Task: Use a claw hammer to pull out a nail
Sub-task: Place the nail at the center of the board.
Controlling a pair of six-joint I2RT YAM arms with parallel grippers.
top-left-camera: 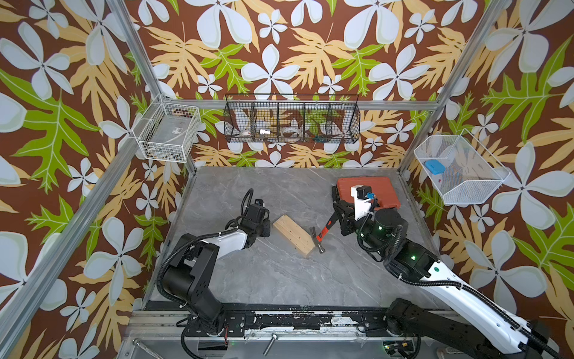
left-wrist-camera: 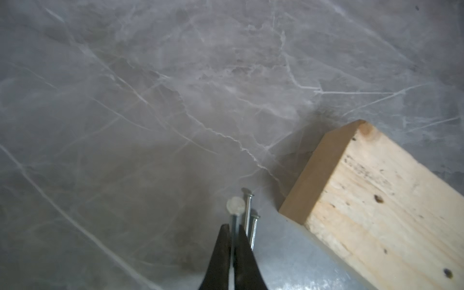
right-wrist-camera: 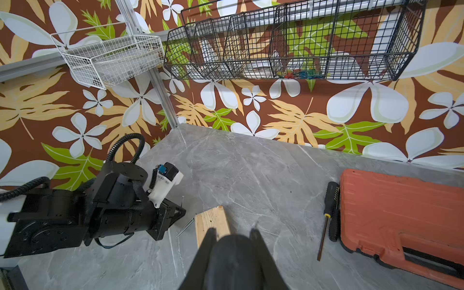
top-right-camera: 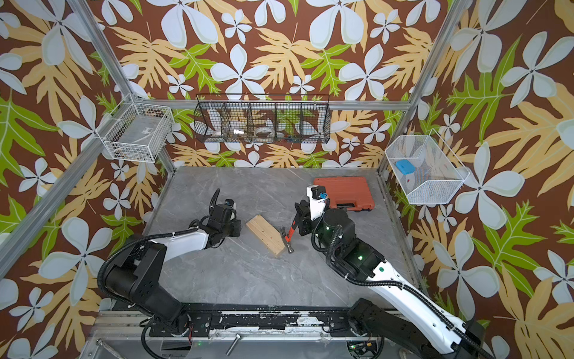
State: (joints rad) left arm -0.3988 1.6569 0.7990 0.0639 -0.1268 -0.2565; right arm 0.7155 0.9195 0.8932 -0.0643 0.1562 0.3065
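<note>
A: A grey marbled table [top-left-camera: 273, 279] is seen between leaf-papered walls. What is held at its middle?

B: The left pincer [left-wrist-camera: 233, 227] is closed tight on a nail [left-wrist-camera: 235, 206]. It is gripped by the shank, with the flat head standing clear of the tips. Two loose nails [left-wrist-camera: 249, 211] are seen just beside it, lying on the table it seems, near one end of the wooden block [top-left-camera: 293, 234].

A: And the claw hammer [top-left-camera: 324, 230]?

B: Its black tail end is clamped in the right pincer [right-wrist-camera: 233, 233]. The shaft is sloped down toward the block, and the steel head is rested on the table just beside the block's nearer end, perhaps touching it. No standing nail can be made out on the block's top face, only dark holes, so the pull is judged done or nearly so.

A: What could be spoiled from here?

B: The nail is thin and smooth, so it could be twisted out of so narrow a grip, or lost among the loose ones if it is released from too high. The hammer is held far from its heavy head, so it could be swung round in the grip when lifted. The block is pinned by nothing and could be knocked aside. The screwdriver [right-wrist-camera: 326, 218] and the red case [right-wrist-camera: 401, 213] beyond the right arm could be struck if that arm is drawn back carelessly.
</note>
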